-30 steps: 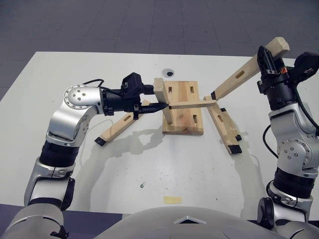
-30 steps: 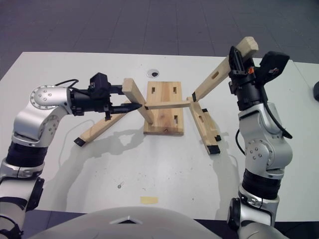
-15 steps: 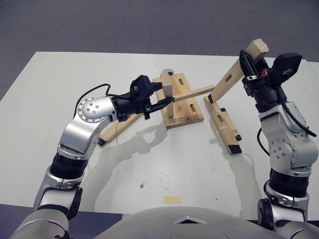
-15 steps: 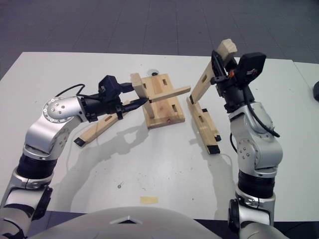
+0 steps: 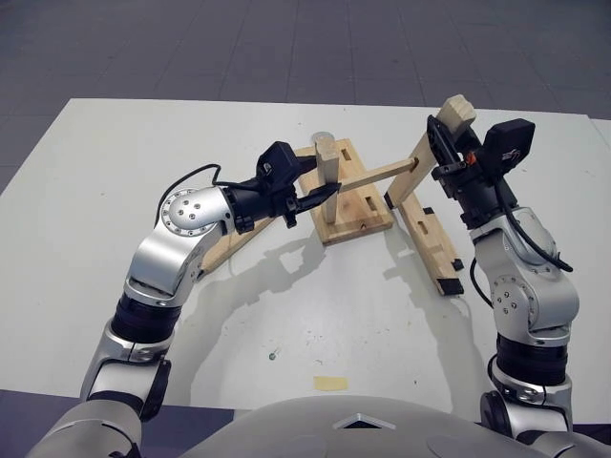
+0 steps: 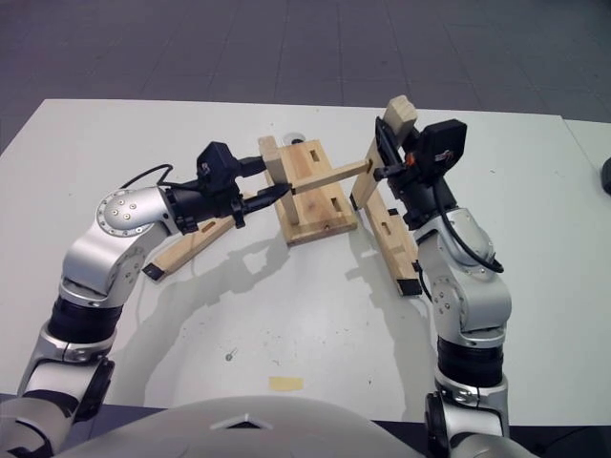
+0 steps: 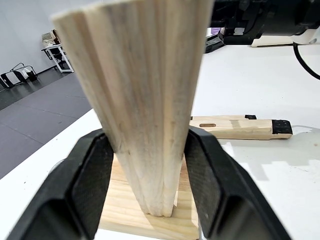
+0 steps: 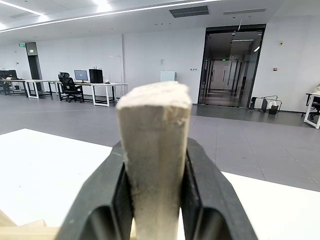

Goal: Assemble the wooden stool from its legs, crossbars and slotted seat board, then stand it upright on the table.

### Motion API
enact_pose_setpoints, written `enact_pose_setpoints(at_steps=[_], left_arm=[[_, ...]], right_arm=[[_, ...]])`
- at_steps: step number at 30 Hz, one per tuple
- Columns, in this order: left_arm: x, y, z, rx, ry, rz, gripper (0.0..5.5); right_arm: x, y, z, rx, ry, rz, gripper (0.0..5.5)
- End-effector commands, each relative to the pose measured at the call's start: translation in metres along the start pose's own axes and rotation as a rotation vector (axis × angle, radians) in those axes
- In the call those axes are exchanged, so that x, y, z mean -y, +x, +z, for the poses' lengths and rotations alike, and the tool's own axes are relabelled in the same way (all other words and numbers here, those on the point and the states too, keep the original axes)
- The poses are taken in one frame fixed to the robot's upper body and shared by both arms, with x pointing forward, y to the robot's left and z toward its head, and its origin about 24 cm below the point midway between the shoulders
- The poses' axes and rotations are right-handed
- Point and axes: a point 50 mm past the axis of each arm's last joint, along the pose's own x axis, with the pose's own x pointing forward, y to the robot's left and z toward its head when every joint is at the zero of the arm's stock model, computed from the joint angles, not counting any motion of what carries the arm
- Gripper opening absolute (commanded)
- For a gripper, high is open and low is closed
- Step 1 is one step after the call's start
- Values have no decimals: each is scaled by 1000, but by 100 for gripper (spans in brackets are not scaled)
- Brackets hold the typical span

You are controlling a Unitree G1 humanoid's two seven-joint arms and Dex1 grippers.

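My left gripper (image 5: 312, 196) is shut on a wooden leg (image 5: 329, 170) that stands tilted on the slotted seat board (image 5: 361, 208). In the left wrist view the leg (image 7: 145, 100) sits between the black pads (image 7: 90, 185). A crossbar (image 5: 378, 175) runs from this leg to a second leg (image 5: 428, 157), which my right gripper (image 5: 442, 153) holds raised and slanted. The crossbar's far end meets that leg's side. The right wrist view shows that leg's end (image 8: 155, 145) clamped between its fingers (image 8: 202, 190).
A third leg (image 5: 431, 243) with black end caps lies on the table right of the board. A fourth leg (image 5: 221, 246) lies under my left arm. A round table grommet (image 5: 321, 137) sits behind the board. Yellow tape (image 5: 330, 384) lies near the front edge.
The right arm swung its leg leftward until it met the crossbar's end. The left arm pushed its leg and crossbar forward and right. The seat board turned slightly.
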Motion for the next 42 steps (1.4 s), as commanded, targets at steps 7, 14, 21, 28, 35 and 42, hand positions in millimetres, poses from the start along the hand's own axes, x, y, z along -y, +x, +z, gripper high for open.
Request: enact_pose_setpoints(at_steps=[7,14,21,28,35,42], left_arm=[[8,0,-23,-97,-19,-4,213],[8,0,-24,-95,-15,3,213],[8,0,-23,-81,-20,-3,213],[-2,-5,-19,-68,-19,14,213],[3,-3,-21,-66,-33,0,213],[6,-4,-25,-76,-39,-3,212]], right_arm=[[-20,8,1,20,34,74,100],[-21,11,-3,25,38,57,100],[-22,12,-5,41,-10,33,100],[-17,12,-4,64,-28,-10,100],[-24,12,-8,69,-23,3,100],[-15,14,-12,87,-112,-67,100]])
